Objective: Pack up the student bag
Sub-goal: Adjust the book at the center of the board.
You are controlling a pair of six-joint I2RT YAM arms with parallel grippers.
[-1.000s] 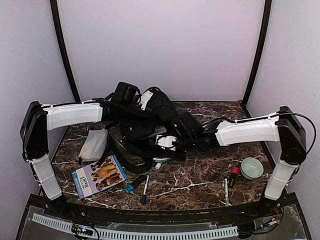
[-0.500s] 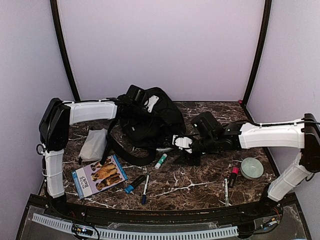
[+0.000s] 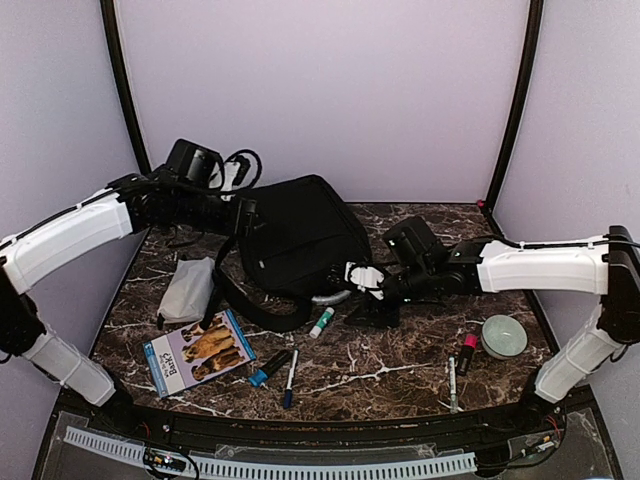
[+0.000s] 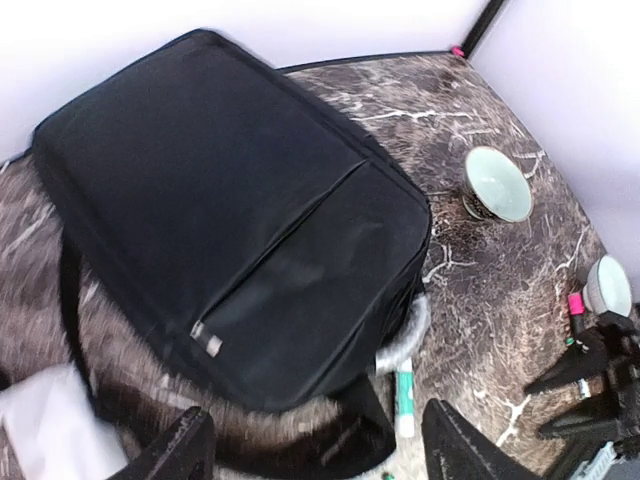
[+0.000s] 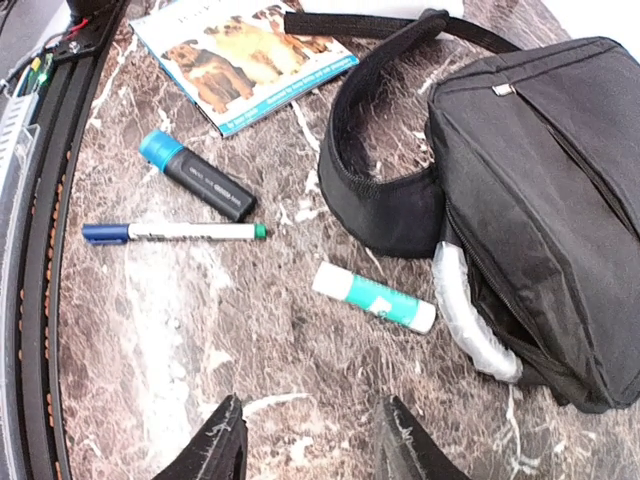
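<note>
Evidently the left pincer [image 4: 315, 425] carries nothing: its fingers hang spread wide. The student bag [image 4: 230, 200] lies flat on the table [image 4: 480, 300] directly below and ahead of it, front pocket up. Past the bag's far corner sits a pale bowl [image 4: 497, 185]. The right pincer [image 5: 311, 405] is likewise spread and empty, low over the table. Just ahead of it lies a glue stick [image 5: 373, 297], its end just beside the bag's grey-white trim [image 5: 470, 310]. Further out lie a pen [image 5: 175, 232], a blue-capped marker [image 5: 197, 178] and a book [image 5: 245, 50] with dogs on its cover.
</note>
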